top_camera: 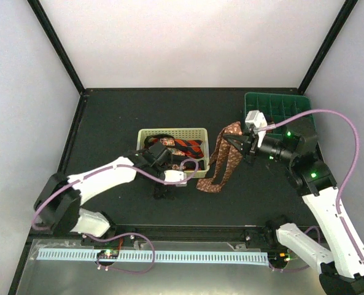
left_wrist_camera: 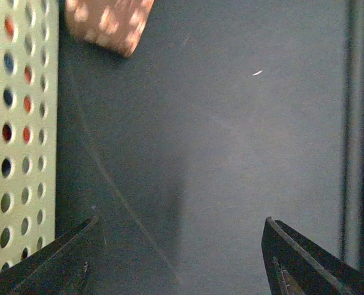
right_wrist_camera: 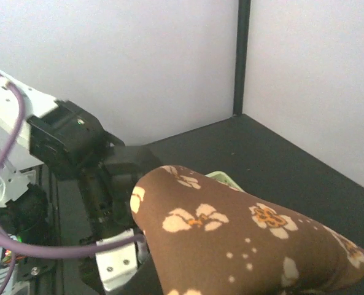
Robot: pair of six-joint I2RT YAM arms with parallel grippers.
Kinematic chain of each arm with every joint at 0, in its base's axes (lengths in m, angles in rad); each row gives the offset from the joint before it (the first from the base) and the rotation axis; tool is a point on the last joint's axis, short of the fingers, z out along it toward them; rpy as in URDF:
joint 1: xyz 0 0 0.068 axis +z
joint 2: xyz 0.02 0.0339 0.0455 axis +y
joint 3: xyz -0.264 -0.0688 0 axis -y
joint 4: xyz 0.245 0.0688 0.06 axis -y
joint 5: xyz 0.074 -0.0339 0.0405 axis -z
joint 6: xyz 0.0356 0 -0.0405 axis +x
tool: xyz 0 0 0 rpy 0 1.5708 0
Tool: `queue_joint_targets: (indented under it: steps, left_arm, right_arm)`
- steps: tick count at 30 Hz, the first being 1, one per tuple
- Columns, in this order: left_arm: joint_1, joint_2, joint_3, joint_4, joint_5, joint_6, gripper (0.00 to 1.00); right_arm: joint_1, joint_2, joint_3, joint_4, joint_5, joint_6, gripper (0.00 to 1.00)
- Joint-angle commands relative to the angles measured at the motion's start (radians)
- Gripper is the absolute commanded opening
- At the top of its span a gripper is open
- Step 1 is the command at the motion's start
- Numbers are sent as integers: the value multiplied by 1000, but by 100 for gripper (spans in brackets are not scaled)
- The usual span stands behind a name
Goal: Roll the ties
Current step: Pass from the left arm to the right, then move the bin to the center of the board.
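Two ties are in view. Starting at the left of the overhead view, bare black mat [top_camera: 108, 123] runs from the 9 o'clock table edge to the yellow lattice basket [top_camera: 172, 132] at centre. The left claw [top_camera: 163, 189] hangs over the mat at the basket's 6 o'clock wall. Its fingers [left_wrist_camera: 65, 258] are spread wide with nothing between them. Its wrist camera shows the perforated wall along the 9 o'clock edge and open mat ahead.

The red-and-black tie [top_camera: 185, 146] lies bunched inside the basket. Off the basket's 3 o'clock side, the brown flowered tie [top_camera: 221, 163] hangs in two strands from the right claw [top_camera: 242, 144], which is clamped on its upper fold. The tie's lower end rests on the mat just beside the basket's 4 o'clock corner. That fabric fills the 6 o'clock half of the right wrist view.

The green divided tray [top_camera: 280, 104] sits in the 2 o'clock corner, just behind the right arm. Bare mat lies between the basket and the 12 o'clock wall.
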Motion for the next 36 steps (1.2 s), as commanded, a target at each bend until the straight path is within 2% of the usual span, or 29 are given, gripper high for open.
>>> queue_joint_targets:
  steps: [1,4,9,11,13,16,19,21,24,29,32,36]
  left_arm:
    - [79,122,35,116,-65,33,72]
    - [158,211,100,179,-94,21,72]
    - [313,410,294,278,-178,-15,73]
    - [371,473,379,256,-149,-7,73]
    - [410,452,404,214,37,20,75]
    - [419,298,296,218,308,59,85]
    - [415,112,122,357,546,-30,98]
    - [397,37,15,527,628,-121,99]
    - [338,0,-54,641,615,-148,99]
    - [311,60,-61,708,567,-180,99]
    - [281,90,-94,830,545,-265,99]
    - [213,132,-123,959,434,-401,99]
  right_arm:
    - [-7,15,79,-35,79,-55,2]
    - [-8,29,98,-44,90,-75,2]
    - [-8,57,105,-29,74,-67,2]
    - [-8,75,117,-19,64,-61,2]
    - [-7,109,144,-13,47,-53,2]
    - [-7,162,196,27,9,-31,2]
    - [-4,234,269,72,-59,9,2]
    - [-4,283,331,99,-124,46,2]
    - [-4,335,438,111,-215,94,2]
    - [-4,354,526,136,-280,122,2]
    - [-2,359,558,154,-308,151,2]
    - [-4,371,576,191,-324,197,2]
